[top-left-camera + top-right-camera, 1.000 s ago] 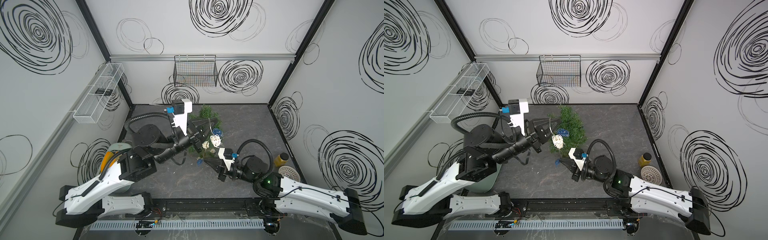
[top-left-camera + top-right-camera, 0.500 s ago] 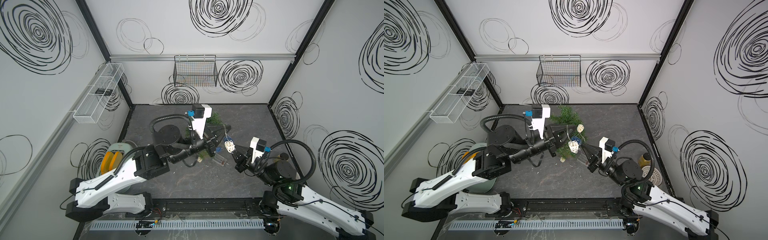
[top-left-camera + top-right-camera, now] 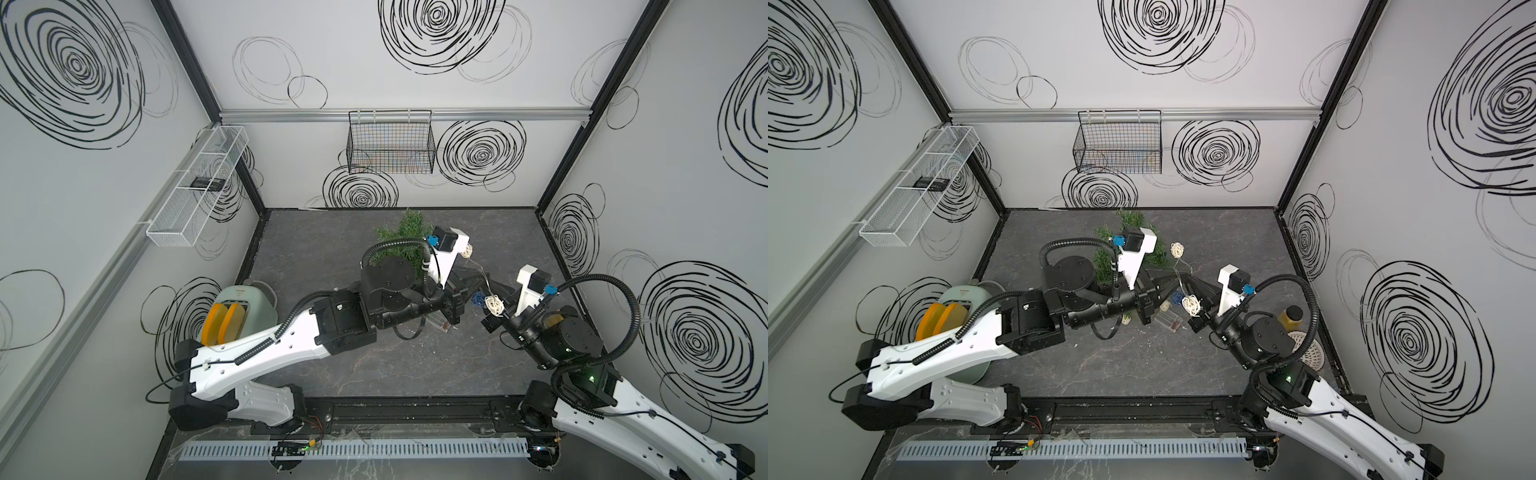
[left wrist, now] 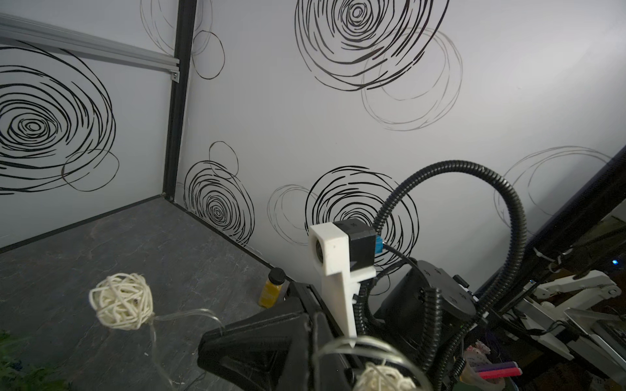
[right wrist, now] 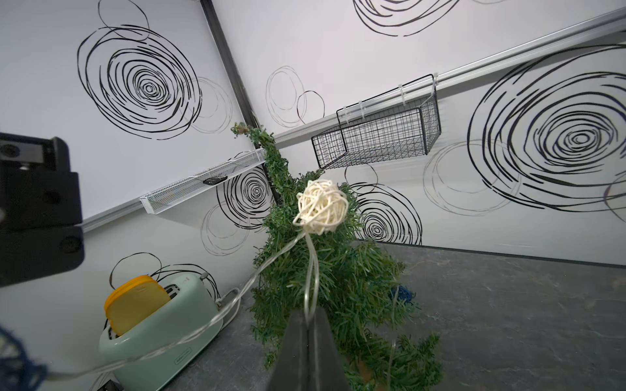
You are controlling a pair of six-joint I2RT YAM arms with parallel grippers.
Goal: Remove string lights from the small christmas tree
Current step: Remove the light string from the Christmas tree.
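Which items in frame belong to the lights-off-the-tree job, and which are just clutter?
Job:
- string lights
- small christmas tree
- left gripper and right gripper, both shut on the string lights

Lying about:
- mint toaster
- black wire basket
- white mesh shelf
- yellow bottle
- white strainer

Dark marbled tabletop point(image 3: 395, 365) holding small christmas tree point(image 3: 405, 232) beside left gripper point(image 3: 1173, 281), clear box point(image 3: 1169, 322) under it, toaster point(image 3: 245, 307) well to the left of it, bottle point(image 3: 1292, 318) and strainer point(image 3: 1308, 353) behind right gripper point(image 5: 307, 321).
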